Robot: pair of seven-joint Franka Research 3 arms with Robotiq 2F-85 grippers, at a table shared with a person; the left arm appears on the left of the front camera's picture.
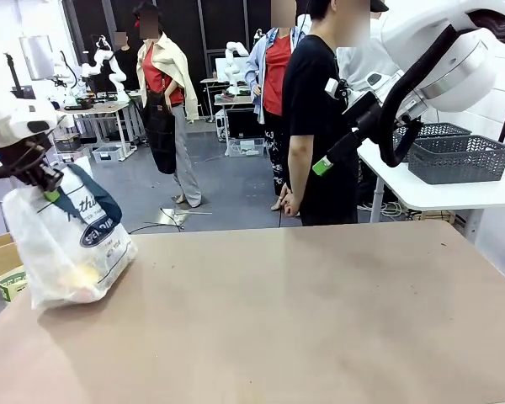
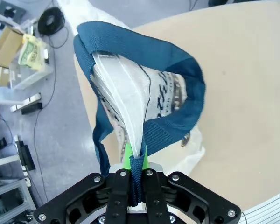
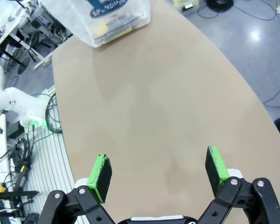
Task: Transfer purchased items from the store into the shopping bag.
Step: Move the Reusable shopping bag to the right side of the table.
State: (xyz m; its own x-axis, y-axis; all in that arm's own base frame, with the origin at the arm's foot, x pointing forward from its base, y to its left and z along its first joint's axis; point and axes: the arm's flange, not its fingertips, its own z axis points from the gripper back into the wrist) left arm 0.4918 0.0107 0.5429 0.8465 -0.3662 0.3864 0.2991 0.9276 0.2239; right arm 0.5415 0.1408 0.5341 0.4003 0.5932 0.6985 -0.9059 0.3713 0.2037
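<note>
A: What's the left hand doing?
B: Its fingers are pressed together on a navy strap handle of the shopping bag, which hangs below it with its bottom on the surface.
A: Anything inside the bag?
B: Something yellow shows through the plastic low down; I can't tell what.
A: Any writing?
B: Navy script and an oval logo, too creased to read.
A: And the right hand?
B: Spread wide, holding nothing, raised above bare surface with the bag well beyond it. Behind that arm, grey mesh baskets sit on a white side table. A person in black stands at the far edge.
</note>
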